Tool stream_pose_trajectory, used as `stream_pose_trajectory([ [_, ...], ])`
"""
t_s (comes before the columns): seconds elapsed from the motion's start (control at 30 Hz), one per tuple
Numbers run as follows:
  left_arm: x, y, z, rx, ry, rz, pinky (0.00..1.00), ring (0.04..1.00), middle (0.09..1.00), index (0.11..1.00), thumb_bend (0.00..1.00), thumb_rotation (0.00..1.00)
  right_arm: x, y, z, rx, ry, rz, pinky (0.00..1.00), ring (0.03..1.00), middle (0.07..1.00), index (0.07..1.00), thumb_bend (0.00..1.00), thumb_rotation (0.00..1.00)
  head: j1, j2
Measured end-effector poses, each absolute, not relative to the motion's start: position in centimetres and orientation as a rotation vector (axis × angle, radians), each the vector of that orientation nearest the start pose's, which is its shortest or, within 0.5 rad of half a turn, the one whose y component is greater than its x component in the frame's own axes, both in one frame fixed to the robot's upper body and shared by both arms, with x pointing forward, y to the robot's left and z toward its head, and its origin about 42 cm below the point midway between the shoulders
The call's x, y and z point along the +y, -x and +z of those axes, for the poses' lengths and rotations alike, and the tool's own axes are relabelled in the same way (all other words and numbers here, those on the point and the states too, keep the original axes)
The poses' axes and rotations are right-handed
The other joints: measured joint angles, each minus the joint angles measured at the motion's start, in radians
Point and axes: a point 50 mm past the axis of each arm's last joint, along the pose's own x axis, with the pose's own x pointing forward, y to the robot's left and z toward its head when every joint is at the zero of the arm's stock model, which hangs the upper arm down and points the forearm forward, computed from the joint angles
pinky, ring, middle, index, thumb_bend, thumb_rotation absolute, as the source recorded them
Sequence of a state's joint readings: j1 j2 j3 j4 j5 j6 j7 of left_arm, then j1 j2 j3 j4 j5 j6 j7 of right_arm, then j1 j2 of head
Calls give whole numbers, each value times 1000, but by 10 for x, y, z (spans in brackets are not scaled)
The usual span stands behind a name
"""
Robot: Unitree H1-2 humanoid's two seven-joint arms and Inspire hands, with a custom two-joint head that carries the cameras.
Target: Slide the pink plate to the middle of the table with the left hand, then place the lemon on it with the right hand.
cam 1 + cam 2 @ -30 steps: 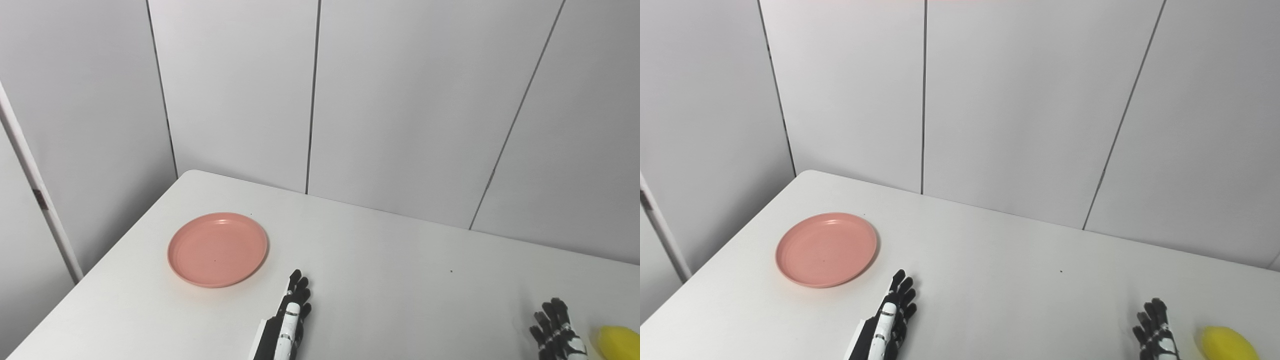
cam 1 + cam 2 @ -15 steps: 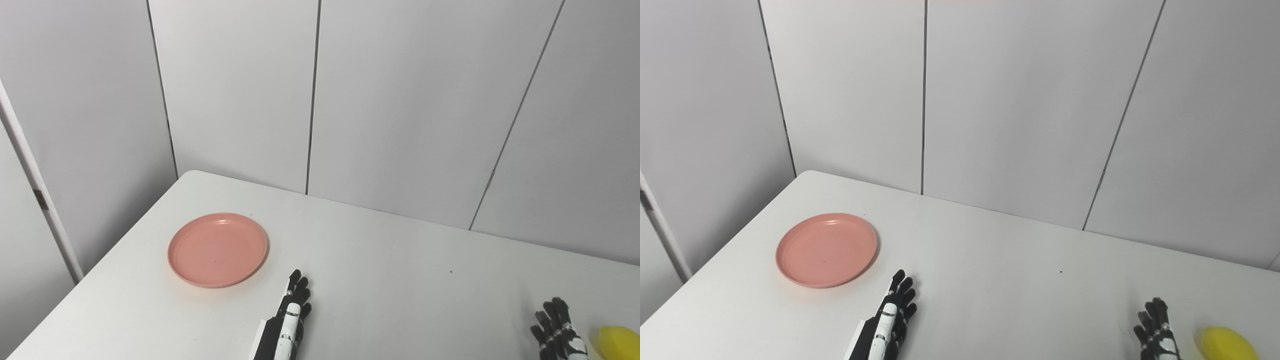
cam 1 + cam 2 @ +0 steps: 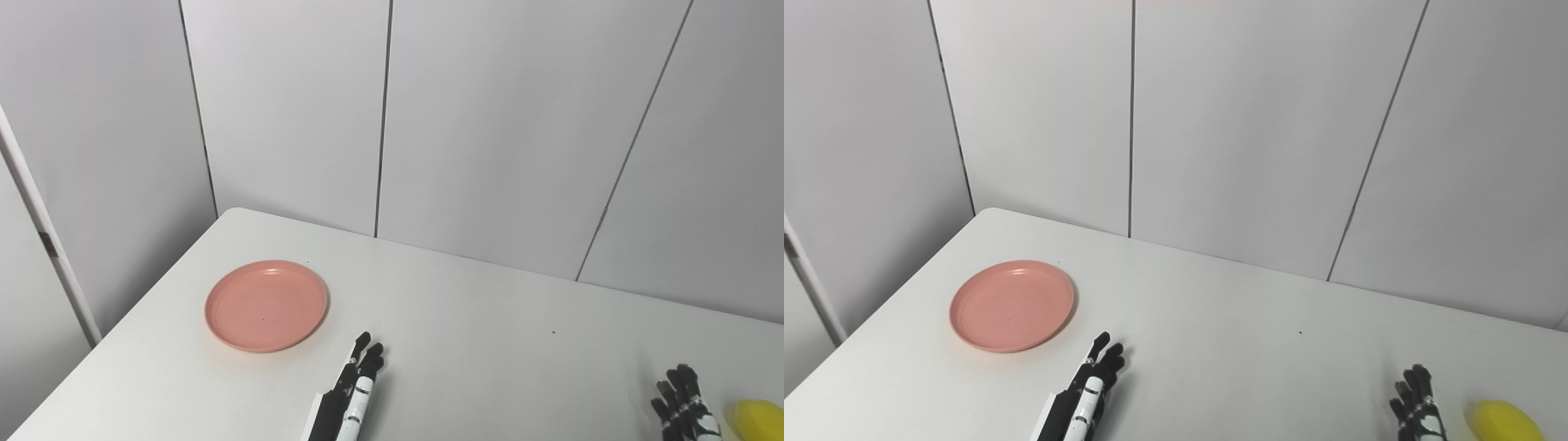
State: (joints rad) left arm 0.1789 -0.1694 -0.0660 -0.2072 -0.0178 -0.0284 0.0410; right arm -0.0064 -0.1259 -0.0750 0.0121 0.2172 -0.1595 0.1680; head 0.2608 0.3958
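Plate (image 3: 266,305) lies apart from left robot hand (image 3: 358,383), up-left.

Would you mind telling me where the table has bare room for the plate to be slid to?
The broad bare stretch of table lies between the left hand and the right hand, back to the wall. The pink plate fills the left part; the lemon sits beside the right hand.

The plate (image 3: 266,305) lies on the table (image 3: 465,343), just beyond and to the left of the left hand's fingertips (image 3: 365,347). The lemon (image 3: 1505,421) sits just right of the right hand's fingers (image 3: 1418,392) (apart from them), well apart from the plate.
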Motion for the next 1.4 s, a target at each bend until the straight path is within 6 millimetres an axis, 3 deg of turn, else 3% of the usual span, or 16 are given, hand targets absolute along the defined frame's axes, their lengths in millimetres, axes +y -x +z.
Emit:
stream_pose_trajectory([
  [0.17, 178, -233, 134, -131, 229, 97, 849, 831, 824, 807, 675, 840, -265, -284, 110, -172, -68, 87, 1000, 999, 1000, 992, 778, 1000, -11, -8],
  [0.33, 198, -256, 162, -247, 213, 81, 815, 804, 802, 751, 751, 890, -266, -283, 109, -168, -58, 85, 1000, 996, 998, 988, 776, 1000, -14, -9],
  [0.5, 212, -274, 186, -307, 186, 33, 825, 809, 790, 725, 808, 931, -266, -283, 109, -168, -59, 84, 1000, 994, 997, 984, 773, 1000, -21, -11],
  [0.57, 218, -280, 196, -311, 175, 21, 877, 836, 825, 743, 815, 983, -266, -283, 109, -168, -59, 84, 1000, 995, 998, 982, 761, 1000, -23, -14],
  [0.67, 232, -289, 216, -339, 121, -10, 848, 831, 820, 730, 889, 999, -266, -283, 109, -168, -60, 83, 1000, 999, 1000, 984, 757, 1000, -23, -15],
  [0.8, 256, -301, 236, -389, 78, -16, 898, 835, 806, 735, 970, 1000, -266, -283, 109, -168, -60, 83, 1000, 997, 997, 978, 768, 1000, -23, -17],
  [0.97, 300, -321, 232, -351, 57, 46, 870, 820, 786, 748, 961, 1000, -265, -284, 109, -169, -62, 82, 1000, 1000, 1000, 987, 768, 1000, -25, -21],
  [1.23, 329, -345, 282, -461, 25, 78, 873, 831, 810, 789, 942, 1000, -265, -284, 108, -165, -55, 81, 1000, 1000, 1000, 987, 761, 1000, -26, -20],
  [1.4, 360, -363, 271, -384, -44, 115, 920, 849, 818, 811, 942, 1000, -264, -285, 109, -168, -63, 82, 1000, 997, 997, 983, 765, 1000, -28, -17],
])
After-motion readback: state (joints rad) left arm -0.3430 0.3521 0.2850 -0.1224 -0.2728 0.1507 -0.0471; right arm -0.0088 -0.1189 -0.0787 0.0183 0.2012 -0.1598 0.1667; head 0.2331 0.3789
